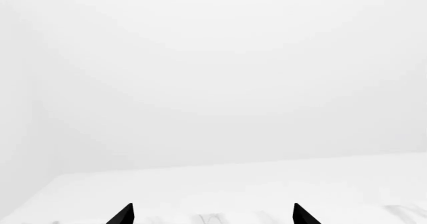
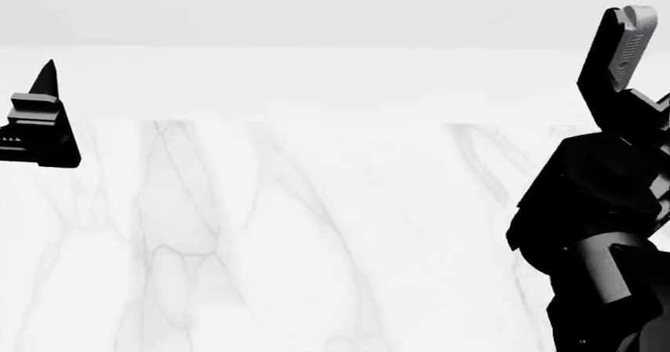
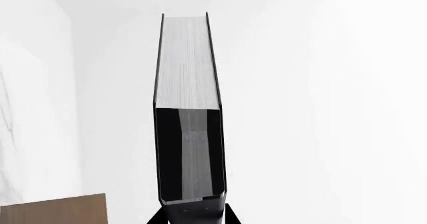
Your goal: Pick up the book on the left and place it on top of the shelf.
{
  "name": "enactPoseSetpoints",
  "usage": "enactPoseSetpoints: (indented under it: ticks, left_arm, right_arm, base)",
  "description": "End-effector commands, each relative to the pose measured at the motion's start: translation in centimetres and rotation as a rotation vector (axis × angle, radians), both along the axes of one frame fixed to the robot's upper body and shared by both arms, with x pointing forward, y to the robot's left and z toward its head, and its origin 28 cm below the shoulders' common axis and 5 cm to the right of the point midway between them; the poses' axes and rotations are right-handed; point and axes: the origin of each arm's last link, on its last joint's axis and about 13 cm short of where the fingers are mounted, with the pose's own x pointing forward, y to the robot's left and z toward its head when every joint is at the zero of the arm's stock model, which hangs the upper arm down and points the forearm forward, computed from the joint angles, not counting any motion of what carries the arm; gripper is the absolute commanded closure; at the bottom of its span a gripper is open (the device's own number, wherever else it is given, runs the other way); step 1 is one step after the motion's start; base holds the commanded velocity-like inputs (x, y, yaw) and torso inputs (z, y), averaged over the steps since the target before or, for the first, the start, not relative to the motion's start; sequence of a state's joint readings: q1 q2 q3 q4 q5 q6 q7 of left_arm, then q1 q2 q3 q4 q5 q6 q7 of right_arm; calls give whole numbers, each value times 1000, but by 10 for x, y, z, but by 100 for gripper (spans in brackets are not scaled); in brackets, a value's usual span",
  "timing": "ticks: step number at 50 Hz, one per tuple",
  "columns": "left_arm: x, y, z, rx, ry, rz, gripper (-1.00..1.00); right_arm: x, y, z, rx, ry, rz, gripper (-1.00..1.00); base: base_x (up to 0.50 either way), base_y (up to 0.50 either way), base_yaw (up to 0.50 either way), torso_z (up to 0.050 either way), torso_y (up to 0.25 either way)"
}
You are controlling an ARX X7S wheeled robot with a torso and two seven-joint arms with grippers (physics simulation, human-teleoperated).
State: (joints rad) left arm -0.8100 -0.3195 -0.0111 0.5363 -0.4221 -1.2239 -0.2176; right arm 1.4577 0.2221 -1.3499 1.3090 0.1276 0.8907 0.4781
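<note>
In the right wrist view the thin black book (image 3: 190, 144) with its white page edge (image 3: 187, 59) stands out straight from my right gripper (image 3: 193, 217), whose jaws are shut on its near end. In the head view my right gripper (image 2: 623, 50) is raised at the far right, above the table; I cannot make out the book there. A corner of the brown shelf (image 3: 57, 210) shows in the right wrist view. My left gripper (image 1: 213, 215) is open and empty over the marble table; in the head view it shows at the left edge (image 2: 42, 125).
The white marble table (image 2: 314, 234) fills the head view, with its far edge (image 2: 314, 121) against a plain white background. The right arm's black links (image 2: 602, 234) take up the lower right.
</note>
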Motion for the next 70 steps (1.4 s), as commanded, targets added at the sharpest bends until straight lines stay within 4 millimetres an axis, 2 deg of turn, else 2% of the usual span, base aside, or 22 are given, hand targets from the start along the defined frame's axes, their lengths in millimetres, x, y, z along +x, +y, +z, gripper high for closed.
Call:
enactPoseSetpoints:
  ticks: [1,17,31,38,40,56,57,70]
  left_arm:
    - [0,1,0,-1,0,1,-100]
    - [-2,1,0,-2,-2,5,-100]
    - [-2,2,-4,-5,5,4,-100]
    - [-2,2,-5,-5,7,5,-100]
    - [-2,2,-5,-5,6,5,-100]
    - [-2,3,-7,-7,10,8,-100]
    - [-2,3,-7,-7,11,8,-100]
    - [-3,4,-6,-6,8,12,-100]
  right_arm:
    - [-15,-22,7,-157,35,-184,100]
    - [-40,-45,-10,-44,93,-430,100]
    - [-54,-57,-21,-26,27,-602,100]
    - [-56,-58,-27,12,28,-625,100]
    - [-55,-57,-30,69,29,-613,100]
    - [-55,-57,-36,111,57,-584,100]
    - [-55,-57,-36,108,56,-581,-100]
    - [-53,-56,-35,79,50,-554,-100]
  base:
    - [0,0,0,0,0]
    - [0,0,0,0,1]
    - [0,0,0,0,1]
    - [0,0,0,0,1]
    - [0,0,0,0,0]
    - [0,0,0,1,1]
    - [0,0,-3,0,0]
    - [0,0,0,0,1]
